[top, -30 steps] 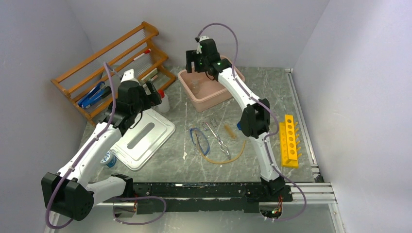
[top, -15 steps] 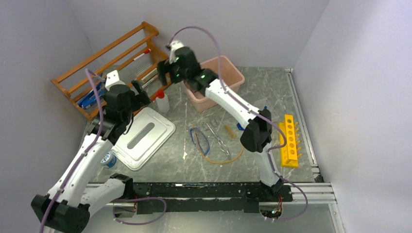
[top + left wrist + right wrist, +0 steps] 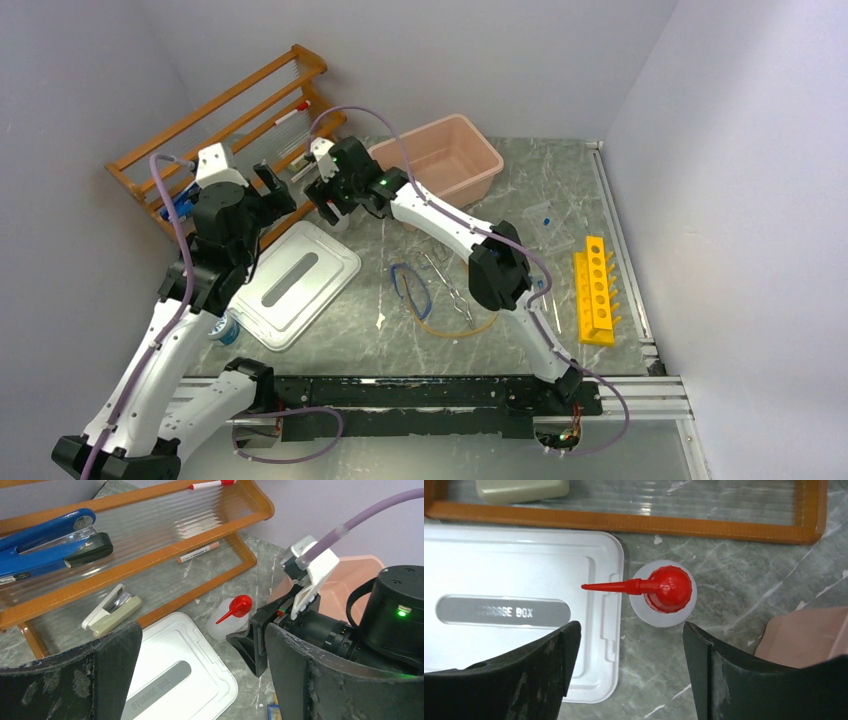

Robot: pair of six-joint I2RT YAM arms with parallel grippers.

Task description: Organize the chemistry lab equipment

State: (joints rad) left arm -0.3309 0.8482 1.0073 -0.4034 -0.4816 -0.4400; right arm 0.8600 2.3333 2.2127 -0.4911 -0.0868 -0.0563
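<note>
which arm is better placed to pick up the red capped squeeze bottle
Right. The right gripper hangs open directly above the squeeze bottle, its red cap still beyond the fingertips. The left gripper, also open, sits off to one side.

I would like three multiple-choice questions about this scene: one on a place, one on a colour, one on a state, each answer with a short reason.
1. Where does the squeeze bottle stand?
A. on the table beside the white lid
B. inside the pink tub
C. in the yellow rack

2. What colour is its cap?
A. blue
B. red
C. green

3. How is the right claw?
A. open above the bottle
B. shut on the bottle
C. shut on the goggles

Answers: 1 A, it stands upright on the table next to the lid; 2 B, cap and nozzle are red; 3 A, its fingers stand wide apart, the bottle below the gap.
</note>
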